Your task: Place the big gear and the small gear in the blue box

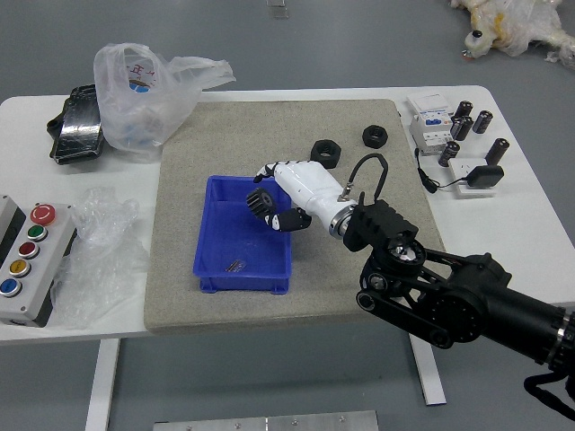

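Right hand [310, 190]'s fingers [293, 219] stand parted, clasping nothing. Dark gear [261, 203] is tilted between their tips, within the blue box [243, 284]'s outline. Risk: a thumb catching its teeth on withdrawal could drag it.

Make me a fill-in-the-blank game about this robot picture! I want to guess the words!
1. The robot's ____ hand reaches in over the table.
2. The open box on the mat is colored ____.
3. Beyond the hand, ____ black nuts lie on the mat.
4. The big top button on the button panel is colored ____.

Missing words: right; blue; two; red
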Controlling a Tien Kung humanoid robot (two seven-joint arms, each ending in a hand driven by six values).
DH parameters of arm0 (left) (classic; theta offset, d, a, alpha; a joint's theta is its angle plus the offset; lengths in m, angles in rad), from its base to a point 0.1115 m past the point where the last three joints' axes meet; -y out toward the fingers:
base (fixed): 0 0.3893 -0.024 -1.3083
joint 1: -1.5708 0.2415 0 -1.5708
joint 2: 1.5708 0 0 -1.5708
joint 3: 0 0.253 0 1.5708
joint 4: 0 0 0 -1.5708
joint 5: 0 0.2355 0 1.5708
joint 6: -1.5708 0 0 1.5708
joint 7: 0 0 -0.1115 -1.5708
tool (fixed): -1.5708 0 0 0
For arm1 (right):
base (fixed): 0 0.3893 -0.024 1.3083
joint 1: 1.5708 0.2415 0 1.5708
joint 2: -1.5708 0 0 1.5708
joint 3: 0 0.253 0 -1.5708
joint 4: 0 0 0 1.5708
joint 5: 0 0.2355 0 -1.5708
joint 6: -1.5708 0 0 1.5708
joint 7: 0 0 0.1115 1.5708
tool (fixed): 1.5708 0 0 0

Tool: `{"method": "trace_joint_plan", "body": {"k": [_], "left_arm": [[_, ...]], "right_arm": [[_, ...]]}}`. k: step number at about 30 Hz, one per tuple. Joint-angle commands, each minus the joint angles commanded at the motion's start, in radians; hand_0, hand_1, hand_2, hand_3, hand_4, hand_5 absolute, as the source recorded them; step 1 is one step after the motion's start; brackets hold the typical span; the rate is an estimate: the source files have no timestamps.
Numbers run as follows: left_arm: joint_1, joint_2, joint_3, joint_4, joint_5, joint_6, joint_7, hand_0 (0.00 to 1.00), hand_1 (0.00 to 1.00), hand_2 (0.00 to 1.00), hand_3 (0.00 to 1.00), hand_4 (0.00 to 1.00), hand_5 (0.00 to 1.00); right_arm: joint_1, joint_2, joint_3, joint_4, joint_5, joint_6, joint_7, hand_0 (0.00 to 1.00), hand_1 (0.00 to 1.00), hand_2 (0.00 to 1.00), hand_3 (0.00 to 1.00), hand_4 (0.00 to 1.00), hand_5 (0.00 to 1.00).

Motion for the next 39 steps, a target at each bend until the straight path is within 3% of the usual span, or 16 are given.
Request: {"method": "trace_joint_plan", "body": {"k": [2, 3, 8, 9, 13, 14, 20, 21, 32, 33, 38, 39], "left_arm": [[0.0, 0.0, -0.001, 0.0, 0.0, 0.0, 0.001, 0.723, 0.603, 0.56, 0.748, 0.728, 0.449], [0.001, 0.0, -0.001, 0.0, 0.0, 0.0, 0.001, 0.723, 0.604, 0.559, 0.747, 0.728, 0.449], [0.002, -0.001, -0.002, -0.001, 0.001, 0.0, 0.002, 0.723, 0.604, 0.559, 0.747, 0.728, 0.449], [0.002, -0.001, -0.002, -0.001, 0.001, 0.0, 0.002, 0.723, 0.603, 0.56, 0.748, 0.728, 0.448], [0.003, -0.001, -0.002, -0.001, 0.0, 0.0, 0.002, 0.723, 0.603, 0.56, 0.748, 0.728, 0.448], [0.003, 0.0, -0.001, -0.001, -0.001, 0.0, 0.002, 0.723, 0.606, 0.559, 0.747, 0.727, 0.448], [0.004, 0.0, -0.001, -0.001, -0.001, 0.0, 0.002, 0.723, 0.606, 0.559, 0.747, 0.727, 0.448], [0.004, 0.0, -0.001, -0.001, -0.001, 0.0, 0.002, 0.723, 0.605, 0.559, 0.747, 0.727, 0.449], [0.004, 0.0, -0.002, -0.001, 0.001, -0.001, 0.003, 0.723, 0.606, 0.56, 0.748, 0.726, 0.448], [0.004, 0.0, -0.002, -0.001, 0.002, -0.002, 0.004, 0.723, 0.605, 0.56, 0.748, 0.728, 0.448], [0.003, 0.001, 0.007, -0.001, -0.011, 0.0, 0.0, 0.723, 0.605, 0.56, 0.748, 0.728, 0.448], [0.002, 0.001, 0.009, -0.001, -0.012, 0.0, 0.0, 0.724, 0.606, 0.56, 0.748, 0.728, 0.449]], "right_arm": [[-0.001, 0.0, 0.001, -0.002, 0.0, 0.0, -0.001, 0.813, 0.867, 0.875, 0.774, 0.744, 0.203], [-0.001, 0.0, 0.002, -0.003, 0.0, 0.001, -0.001, 0.833, 0.886, 0.898, 0.815, 0.821, 0.264], [-0.004, -0.001, 0.011, -0.005, -0.002, 0.012, -0.001, 0.833, 0.886, 0.898, 0.815, 0.821, 0.264], [-0.005, -0.001, 0.014, -0.005, -0.004, 0.014, 0.0, 0.917, 0.955, 0.965, 0.914, 0.947, 0.375], [-0.006, -0.002, 0.03, -0.004, -0.014, 0.017, 0.005, 0.917, 0.955, 0.965, 0.914, 0.947, 0.375], [-0.006, -0.002, 0.037, -0.003, -0.018, 0.017, 0.007, 0.998, 0.998, 0.998, 0.998, 0.997, 0.42], [-0.007, -0.008, 0.084, -0.001, -0.032, 0.017, 0.019, 0.998, 0.998, 0.998, 0.998, 0.997, 0.42], [-0.007, -0.009, 0.094, 0.0, -0.034, 0.016, 0.02, 0.998, 0.998, 0.998, 0.998, 0.998, 0.506], [-0.012, -0.033, 0.171, 0.011, -0.037, -0.001, 0.035, 0.998, 0.998, 0.998, 0.998, 0.998, 0.535], [-0.013, -0.034, 0.177, 0.011, -0.037, -0.002, 0.036, 0.998, 0.998, 0.998, 0.998, 0.998, 0.594], [-0.015, -0.039, 0.202, 0.015, -0.038, -0.004, 0.035, 0.998, 0.998, 0.998, 0.998, 0.998, 0.594], [-0.016, -0.039, 0.207, 0.018, -0.038, -0.008, 0.034, 0.998, 0.998, 0.998, 0.998, 0.998, 0.641]]}}
